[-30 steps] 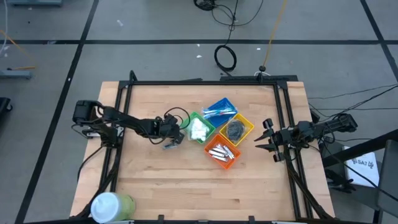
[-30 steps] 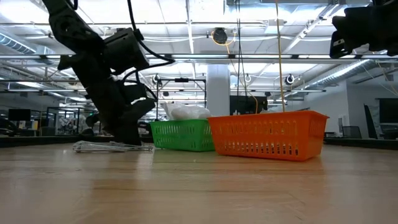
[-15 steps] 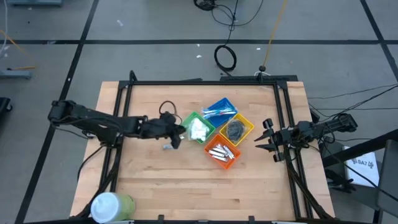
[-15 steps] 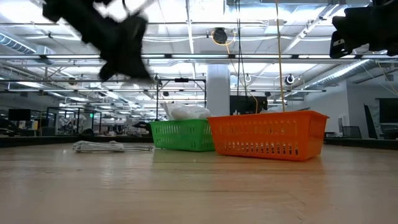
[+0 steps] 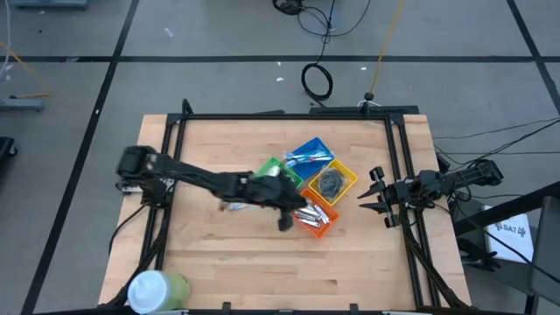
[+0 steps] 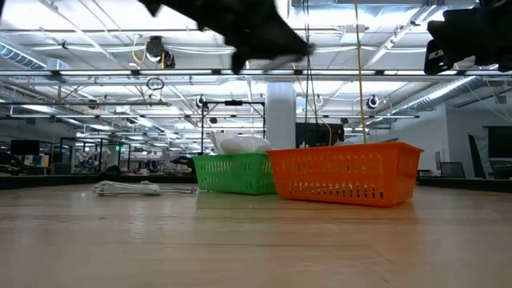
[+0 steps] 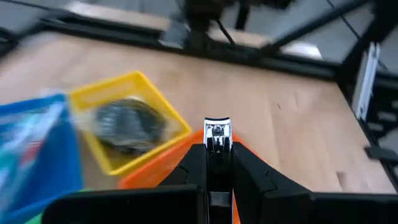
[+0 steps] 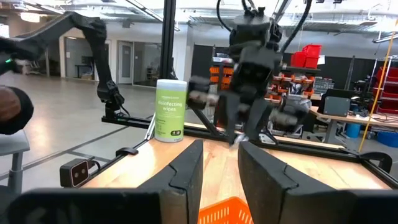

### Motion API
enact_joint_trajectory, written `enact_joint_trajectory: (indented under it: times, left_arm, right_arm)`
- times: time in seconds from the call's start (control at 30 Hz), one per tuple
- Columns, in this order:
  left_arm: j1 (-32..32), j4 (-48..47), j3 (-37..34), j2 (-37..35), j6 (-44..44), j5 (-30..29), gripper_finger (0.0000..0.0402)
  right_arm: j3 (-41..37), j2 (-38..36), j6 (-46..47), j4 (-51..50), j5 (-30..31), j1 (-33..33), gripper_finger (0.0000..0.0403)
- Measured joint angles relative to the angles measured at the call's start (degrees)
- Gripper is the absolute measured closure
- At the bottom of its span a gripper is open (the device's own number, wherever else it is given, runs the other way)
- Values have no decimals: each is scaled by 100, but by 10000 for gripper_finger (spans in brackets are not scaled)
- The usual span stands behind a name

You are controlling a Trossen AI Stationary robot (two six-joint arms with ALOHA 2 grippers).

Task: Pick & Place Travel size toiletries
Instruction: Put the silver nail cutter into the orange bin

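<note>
The wooden table (image 5: 219,254) carried a cluster of four square bins near its middle, and the orange bin (image 5: 313,215) serves here as the landmark. The large green-and-white cylinder (image 5: 156,290) stood well away from the orange bin, at the table's near left corner. The left arm reached across the table from the left side, and the left gripper (image 5: 285,213) hung in the air just beside the orange bin's left edge. Its fingers were clenched on a short silver metal piece (image 7: 217,135), which stuck out past the fingertips above the orange bin's rim. The right gripper (image 5: 374,196) waited well to the right of the orange bin, at the table's right edge, with its fingers spread apart and holding nothing. The yellow bin (image 5: 332,182) touched the orange bin on its far side and held a dark grey round wad (image 7: 129,124). The green bin (image 6: 234,174), to the left of the orange one, held white lumpy packets (image 6: 239,145). The blue bin (image 5: 309,151) lay beyond the yellow one. More silver metal pieces (image 5: 314,213) lay inside the orange bin. A clear wrapped item (image 6: 132,188) lay on the table left of the green bin.
</note>
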Motion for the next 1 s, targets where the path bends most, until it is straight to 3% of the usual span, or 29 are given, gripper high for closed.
enact_joint_trajectory:
  times: [0.13, 0.33, 1.0]
  left_arm:
    - [79, -262, 754, 943, 142, 475, 369]
    - [152, -814, 1332, 1747, 41, 513, 333]
    - [250, -936, 1384, 1781, -2, 511, 318]
  right_arm:
    - [1, 0, 2, -4, 2, 0, 312]
    - [1, -2, 0, 3, -1, 0, 312]
    - [-1, 0, 0, 4, 2, 0, 312]
